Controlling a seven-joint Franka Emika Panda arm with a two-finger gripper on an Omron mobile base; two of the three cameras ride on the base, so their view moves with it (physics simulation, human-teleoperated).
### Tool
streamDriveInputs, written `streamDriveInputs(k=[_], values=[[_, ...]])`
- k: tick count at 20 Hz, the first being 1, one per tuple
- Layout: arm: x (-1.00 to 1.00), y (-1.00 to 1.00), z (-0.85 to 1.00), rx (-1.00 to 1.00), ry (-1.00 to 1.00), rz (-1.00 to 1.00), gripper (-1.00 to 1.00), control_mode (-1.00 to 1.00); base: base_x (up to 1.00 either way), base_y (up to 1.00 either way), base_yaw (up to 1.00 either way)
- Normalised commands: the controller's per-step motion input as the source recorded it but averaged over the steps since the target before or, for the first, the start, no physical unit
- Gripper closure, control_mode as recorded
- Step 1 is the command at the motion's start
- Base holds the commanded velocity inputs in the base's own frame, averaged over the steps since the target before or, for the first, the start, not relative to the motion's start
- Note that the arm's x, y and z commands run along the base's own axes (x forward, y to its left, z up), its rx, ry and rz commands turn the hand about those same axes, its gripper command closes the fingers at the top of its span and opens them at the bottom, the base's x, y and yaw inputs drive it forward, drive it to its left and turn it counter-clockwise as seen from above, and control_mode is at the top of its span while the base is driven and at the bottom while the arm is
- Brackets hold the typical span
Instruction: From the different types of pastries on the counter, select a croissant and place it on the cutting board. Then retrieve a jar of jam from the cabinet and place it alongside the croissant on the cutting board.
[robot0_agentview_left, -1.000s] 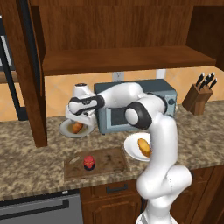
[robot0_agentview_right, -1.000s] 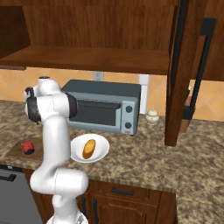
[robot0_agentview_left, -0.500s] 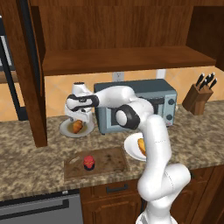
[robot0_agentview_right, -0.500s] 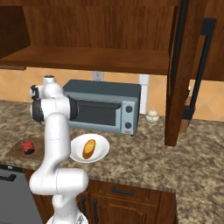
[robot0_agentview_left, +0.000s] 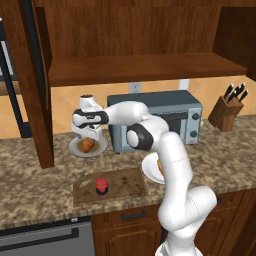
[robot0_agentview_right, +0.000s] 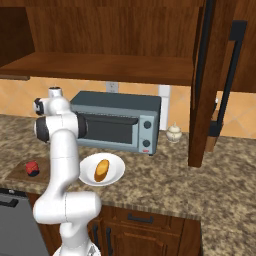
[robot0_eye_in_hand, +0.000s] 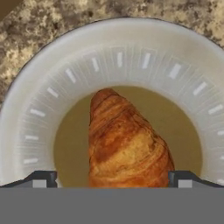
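Speckled brown-and-tan granite counter carries a round white plate directly under the two-finger gripper, whose jaws stand spread with one fingertip either side of the stubby orange-brown croissant lying in the plate's tan centre. Below and nearer the robot, the brown wooden cutting board holds a small red jar. Beside the arm, another white plate holds a golden oval pastry.
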Motion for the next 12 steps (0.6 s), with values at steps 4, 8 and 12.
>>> streamDriveInputs(k=[4, 8, 12], values=[[0.0, 0.0, -0.49, -0.09, 0.0, 0.0, -1.0, -1.0, 0.0, 0.0, 0.0], [-0.19, 0.0, -0.58, -0.1, 0.0, 0.0, -1.0, -1.0, 0.0, 0.0, 0.0], [-0.47, -0.05, -0.61, -0.03, 0.0, 0.0, -1.0, -1.0, 0.0, 0.0, 0.0]])
